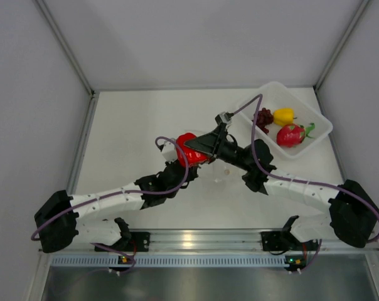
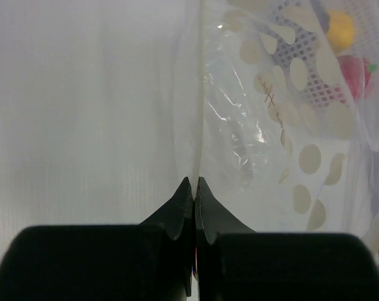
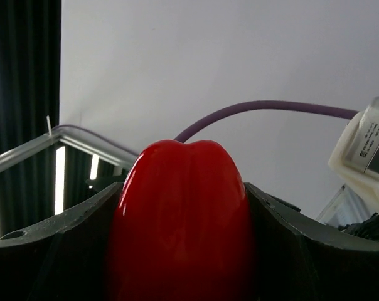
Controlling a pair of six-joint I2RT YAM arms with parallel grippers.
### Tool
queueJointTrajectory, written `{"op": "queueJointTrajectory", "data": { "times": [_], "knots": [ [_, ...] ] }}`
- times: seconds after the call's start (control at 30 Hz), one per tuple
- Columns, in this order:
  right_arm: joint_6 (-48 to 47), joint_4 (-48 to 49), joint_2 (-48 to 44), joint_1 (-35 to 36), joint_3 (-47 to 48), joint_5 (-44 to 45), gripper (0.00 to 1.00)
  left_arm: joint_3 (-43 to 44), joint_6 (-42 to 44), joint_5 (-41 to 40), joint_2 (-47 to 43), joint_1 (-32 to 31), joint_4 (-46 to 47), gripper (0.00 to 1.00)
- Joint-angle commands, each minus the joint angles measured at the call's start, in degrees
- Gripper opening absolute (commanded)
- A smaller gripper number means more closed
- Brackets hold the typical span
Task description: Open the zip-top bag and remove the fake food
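Note:
My right gripper [image 1: 194, 148] is shut on the red pepper [image 1: 188, 149] and holds it up above the table; in the right wrist view the pepper [image 3: 180, 219] fills the gap between the fingers of the gripper [image 3: 183, 188]. My left gripper [image 2: 194, 183] is shut on the thin edge of the clear, crinkly zip-top bag [image 2: 240, 125]. In the top view the left gripper [image 1: 180, 168] sits just below the pepper, and the bag [image 1: 221, 170] shows faintly beside it. The grape bunch [image 1: 263, 118], yellow pepper [image 1: 283, 115] and pink-red fruit [image 1: 291, 135] lie in the clear tray.
The rigid clear tray [image 1: 321, 125] stands at the back right. White walls close in the table on the left, back and right. In the left wrist view the yellow pepper [image 2: 340, 30] and pink fruit [image 2: 359, 75] show blurred past the bag.

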Motion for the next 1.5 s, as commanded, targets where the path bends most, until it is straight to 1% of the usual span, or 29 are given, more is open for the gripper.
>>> {"op": "queueJointTrajectory", "data": {
  "times": [0.0,0.07,0.1,0.17,0.2,0.23,0.3,0.33,0.4,0.43,0.47,0.5,0.53,0.57,0.6,0.63,0.7,0.73,0.83,0.87,0.93,0.97,1.1,1.17,1.2,1.23,1.3,1.33,1.47],
  "knots": [
    [9.10,17.26,2.94,0.62,2.76,-8.42,0.28,2.02,-1.13,-0.50,-2.60,0.29,-0.33,0.00],
    [7.18,15.10,2.33,0.71,3.11,-9.12,0.28,2.54,-0.34,-1.11,-2.96,0.20,-0.42,0.00],
    [5.60,11.78,1.63,0.63,3.29,-9.13,0.28,3.24,0.10,-1.55,-3.14,0.20,-0.68,0.00],
    [-2.20,3.27,-2.13,-0.33,5.21,-10.00,0.28,4.30,0.20,-2.08,-3.23,0.29,-1.99,0.00],
    [-5.45,-8.00,-3.72,-1.04,6.09,-9.66,0.29,4.39,0.20,-2.25,-3.31,0.29,-3.65,0.00],
    [-12.01,-13.34,-5.65,-1.92,6.80,-8.01,0.29,4.30,0.20,-2.26,-3.40,0.29,-4.02,0.00],
    [-18.55,-24.05,-11.01,-5.60,10.04,-6.15,0.30,3.78,0.20,-2.52,-4.01,0.38,-4.46,0.00],
    [-23.63,-31.86,-12.60,-7.09,12.14,-4.66,0.31,3.60,0.11,-2.69,-4.28,0.29,-4.55,0.00],
    [-27.53,-39.63,-16.73,-12.71,13.82,-2.99,0.31,2.90,0.02,-2.61,-4.54,0.64,-4.55,0.00],
    [-32.51,-48.89,-18.92,-14.47,16.36,0.50,0.32,2.72,0.02,-2.43,-4.72,0.82,-4.55,0.00],
    [-35.86,-53.94,-19.55,-17.62,18.21,3.23,0.32,2.55,0.02,-2.26,-4.81,0.90,-4.72,0.00],
    [-39.81,-59.22,-19.90,-18.61,20.23,6.74,0.33,2.46,0.02,-2.17,-4.98,1.25,-4.64,0.00],
    [-47.16,-64.40,-20.00,-19.23,23.99,13.82,0.34,2.46,0.19,-1.99,-5.16,1.43,-4.64,0.00],
    [-50.28,-70.63,-19.82,-19.93,25.33,17.29,0.34,2.54,0.37,-1.91,-5.16,1.52,-4.72,0.00],
    [-52.75,-73.22,-19.73,-20.20,26.30,20.54,0.35,2.63,0.46,-1.90,-5.33,1.61,-4.72,0.00],
    [-56.77,-74.81,-19.65,-20.73,27.36,27.54,0.35,2.72,0.81,-1.73,-5.42,1.52,-4.64,0.00],
    [-59.88,-78.16,-19.38,-22.48,27.89,33.64,0.35,2.90,1.25,-1.38,-5.60,1.61,-4.72,0.00],
    [-62.41,-78.95,-18.60,-23.36,28.59,39.15,0.36,2.98,1.77,-1.20,-5.60,1.69,-4.72,0.00],
    [-64.98,-80.80,-16.06,-27.92,29.39,43.77,0.37,3.42,2.56,-0.76,-6.12,1.70,-5.60,0.00],
    [-65.34,-81.06,-15.08,-31.33,29.83,43.78,0.37,3.60,2.74,-0.68,-6.39,1.78,-5.78,0.00],
    [-66.30,-81.94,-12.80,-34.52,31.05,43.69,0.37,3.60,3.27,-0.41,-6.91,1.70,-6.22,0.00],
    [-66.65,-81.86,-10.00,-37.05,31.58,43.60,0.38,3.60,3.45,-0.24,-7.26,1.70,-6.39,0.00],
    [-67.45,-79.75,-1.03,-41.99,34.92,42.47,0.39,4.13,4.94,1.52,-7.62,1.78,-7.01,0.00],
    [-67.45,-78.26,5.47,-44.80,38.25,40.97,0.42,5.17,5.90,2.48,-7.27,1.78,-7.27,0.00],
    [-67.36,-78.08,8.02,-45.68,39.75,40.44,0.44,5.62,6.34,3.27,-7.18,1.87,-7.36,0.00],
    [-67.19,-78.08,12.91,-46.39,42.98,39.66,0.44,6.06,7.22,4.50,-6.83,1.87,-7.36,0.00],
    [-67.97,-77.82,17.69,-47.98,46.34,38.86,0.44,7.64,8.01,5.12,-6.48,1.96,-8.32,0.00],
    [-68.32,-77.64,21.89,-48.24,49.31,38.94,0.45,8.08,8.89,5.39,-6.22,1.96,-8.50,0.00],
    [-71.05,-77.20,30.79,-48.51,55.83,39.74,0.48,9.75,10.48,6.71,-6.48,2.57,-8.94,0.00]
  ]
}}
